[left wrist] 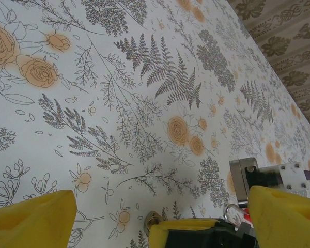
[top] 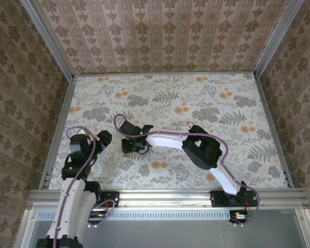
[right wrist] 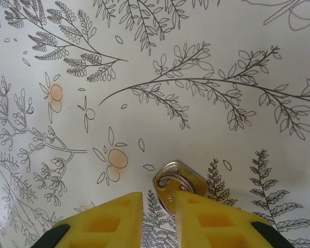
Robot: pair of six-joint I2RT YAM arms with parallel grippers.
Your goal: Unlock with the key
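Note:
A small key (right wrist: 192, 179) lies on the floral tabletop (right wrist: 144, 77), a silver key ring (right wrist: 171, 181) looped through it. The edge of that ring shows in the gap between my right gripper's yellow fingers (right wrist: 106, 222). My right gripper (right wrist: 159, 217) is open by a narrow gap, right over the key (left wrist: 152, 219). My left gripper (left wrist: 160, 227) is open wide just to the left of the right gripper (top: 133, 145), with nothing held.
The right arm (top: 196, 147) stretches across the middle of the table from the near right. The left arm (top: 80, 155) stands by the left rail (top: 59, 129). Patterned walls close the table in on three sides.

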